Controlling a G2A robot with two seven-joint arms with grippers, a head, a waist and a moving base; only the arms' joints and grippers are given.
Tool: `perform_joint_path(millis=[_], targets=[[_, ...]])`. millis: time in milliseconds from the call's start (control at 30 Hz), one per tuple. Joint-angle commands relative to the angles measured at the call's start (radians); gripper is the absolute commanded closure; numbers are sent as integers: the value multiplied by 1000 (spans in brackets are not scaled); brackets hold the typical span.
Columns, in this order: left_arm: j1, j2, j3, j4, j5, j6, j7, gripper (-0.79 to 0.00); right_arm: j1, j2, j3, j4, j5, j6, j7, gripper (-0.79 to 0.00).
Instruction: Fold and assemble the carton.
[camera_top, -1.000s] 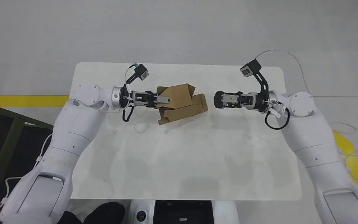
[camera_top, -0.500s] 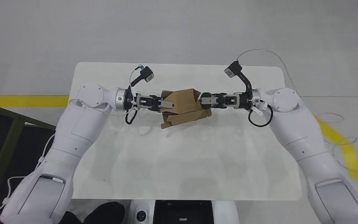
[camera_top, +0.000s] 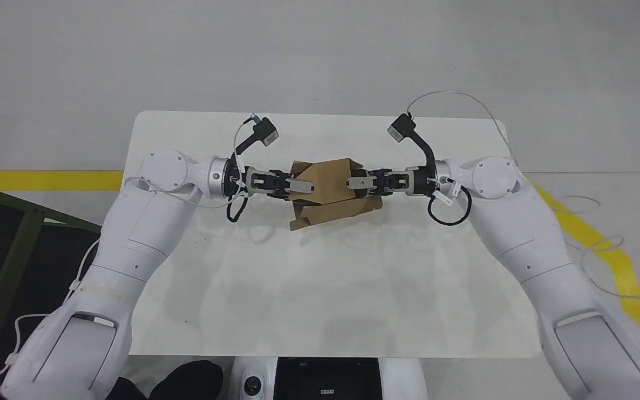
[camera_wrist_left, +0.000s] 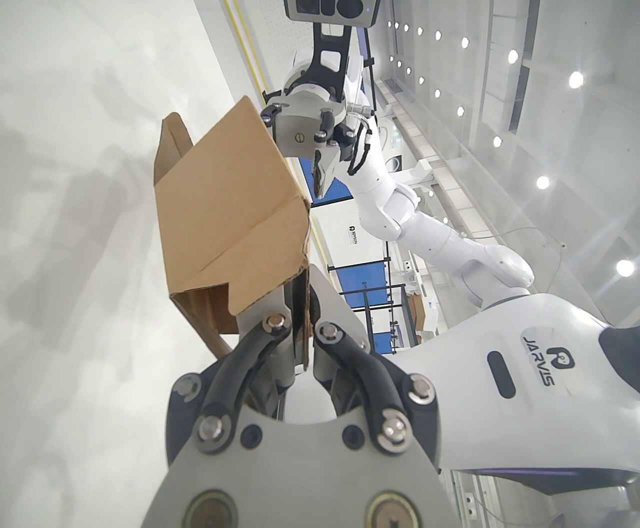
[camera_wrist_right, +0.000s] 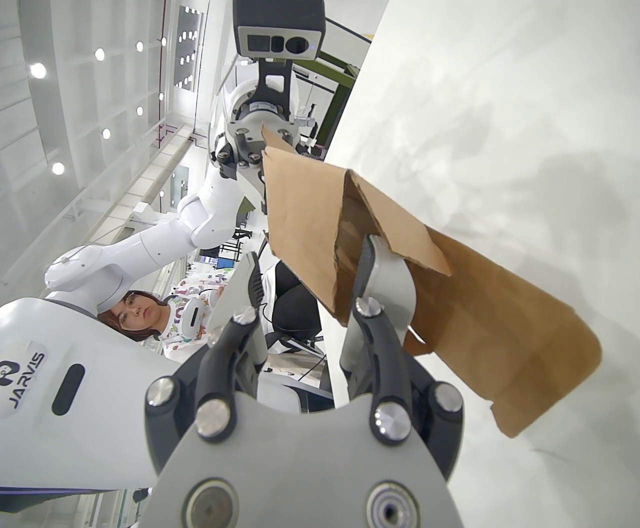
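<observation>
A: Start at the left end effector (camera_wrist_left: 300, 292). What is it doing?

B: It's clamped on one edge of the brown corrugated cardboard carton (camera_top: 325, 182), same as a second ago. It hasn't let go.

A: And the right end effector (camera_wrist_right: 312, 265)?

B: That's the change. A second ago it hung well apart from the carton, off to its own side. It has since closed in. Now its jaws stand apart, with one finger tucked inside the carton's open end and the other outside the wall.

A: So it isn't gripping yet.

B: Not yet. The carton sits half-formed between the two arms, over the far middle of the white table (camera_top: 320, 300). I can't tell whether its lower flap touches the surface.

A: Meaning?

B: I'd judge the approach still under way. With both ends covered, closing on that wall would let the arms square up the carton and begin folding flaps.
</observation>
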Motion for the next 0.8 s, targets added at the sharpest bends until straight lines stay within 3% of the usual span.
perform_joint_path(millis=[0, 333, 767], targets=[[0, 0, 0, 0, 0, 0, 0, 0, 0, -5, -7, 0, 6, 2, 1, -345], [1, -2, 1, 0, -1, -2, -2, 0, 10, -26, -24, 26, 48, -5, 20, -323], [5, -4, 5, -1, -8, 2, -14, 0, 32, -46, -34, 58, 103, 15, 63, -237]])
